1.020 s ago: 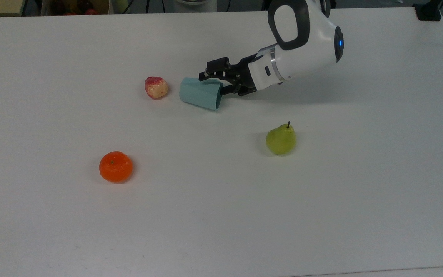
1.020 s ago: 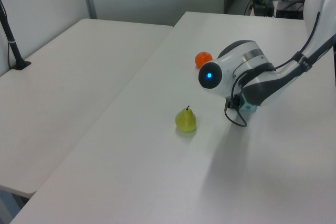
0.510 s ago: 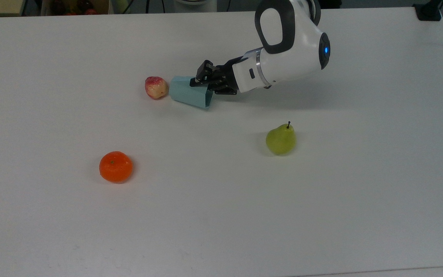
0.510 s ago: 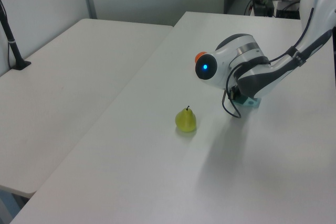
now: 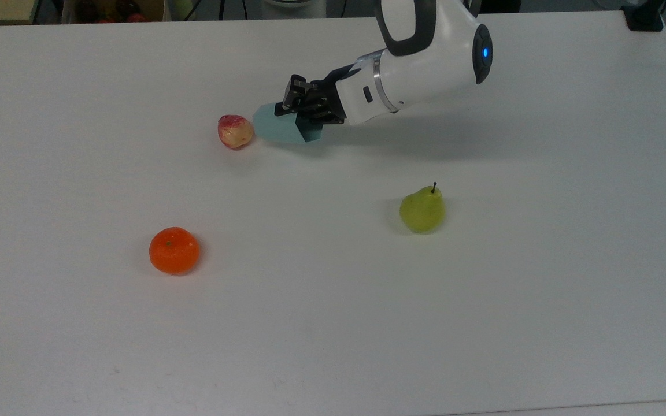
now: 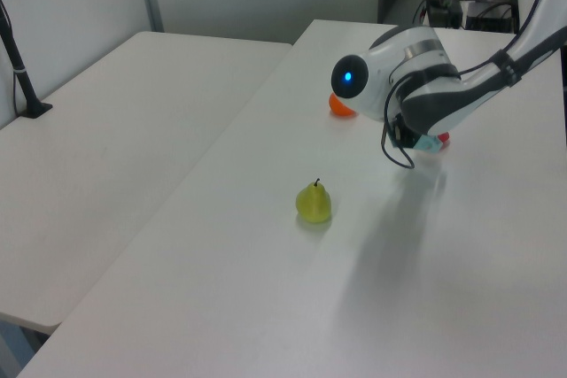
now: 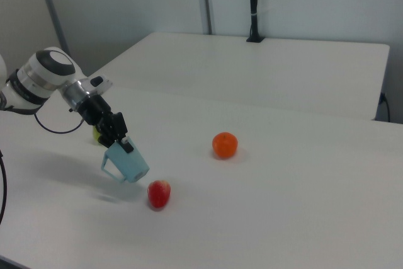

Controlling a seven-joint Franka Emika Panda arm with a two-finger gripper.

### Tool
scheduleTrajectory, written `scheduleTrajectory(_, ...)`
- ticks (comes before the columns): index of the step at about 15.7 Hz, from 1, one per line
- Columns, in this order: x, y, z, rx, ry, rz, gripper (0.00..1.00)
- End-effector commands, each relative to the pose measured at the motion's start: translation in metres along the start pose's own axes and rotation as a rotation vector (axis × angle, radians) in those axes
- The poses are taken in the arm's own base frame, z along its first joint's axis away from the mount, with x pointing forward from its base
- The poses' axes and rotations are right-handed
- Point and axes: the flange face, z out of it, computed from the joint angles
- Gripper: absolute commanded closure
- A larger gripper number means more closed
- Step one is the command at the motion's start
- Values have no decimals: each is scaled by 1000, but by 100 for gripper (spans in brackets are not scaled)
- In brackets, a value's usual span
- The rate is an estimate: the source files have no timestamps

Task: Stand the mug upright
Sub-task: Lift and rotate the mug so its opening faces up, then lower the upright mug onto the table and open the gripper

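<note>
I read the gripper (image 7: 121,145) as pinched on the rim wall of the mug (image 7: 126,165), one finger apparently inside the mouth and one outside; the jaws stand close together with only the wall between them. In the right view the mug hangs from the fingers, tilted, its open mouth facing the right view's left and up, its closed base pointing toward the red fruit (image 7: 158,193). I judge it lifted clear of the table (image 7: 283,218), since a shadow lies separately beneath it.

In the top view the mug (image 5: 278,125) sits just beside the red fruit (image 5: 235,131), at the far side of the table (image 5: 333,323); I cannot tell whether they touch. The orange (image 5: 174,250) lies well apart at the near left, the pear (image 5: 422,209) at the near right.

Status: grasp and lift appear complete. Remaining, in my judgement: rotate the wrist until the mouth faces up, lower the base flat, release. The nearby red fruit limits placement room.
</note>
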Motion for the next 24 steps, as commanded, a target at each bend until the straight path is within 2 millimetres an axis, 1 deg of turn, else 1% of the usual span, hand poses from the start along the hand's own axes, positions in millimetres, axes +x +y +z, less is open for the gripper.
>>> scheduleTrajectory(1,-16,47,-19,177,-25,-58,100)
scheduleTrajectory(2,-19,58,-27,262,-17,-88,100)
scheduleTrajectory(4,-21,66,-45,402,47,-153,100)
scheduleTrajectory(6,-15,71,-47,537,85,-194,100)
scheduleTrajectory(8,-9,66,-50,634,156,-288,100)
scheduleTrajectory(10,-4,54,-40,690,207,-377,100)
scheduleTrajectory(12,1,38,-31,700,277,-447,99)
scheduleTrajectory(14,4,33,-19,701,316,-475,96)
scheduleTrajectory(15,5,31,-18,702,326,-477,93)
scheduleTrajectory(16,5,30,-17,701,323,-479,93)
scheduleTrajectory(17,6,28,-16,701,320,-481,88)
scheduleTrajectory(18,6,31,-15,701,314,-479,79)
scheduleTrajectory(19,6,38,-16,702,313,-471,61)
scheduleTrajectory(20,6,46,-13,701,304,-462,29)
scheduleTrajectory(21,5,51,-10,700,291,-458,16)
scheduleTrajectory(23,0,64,-18,694,288,-446,0)
scheduleTrajectory(24,-3,72,-20,687,280,-443,0)
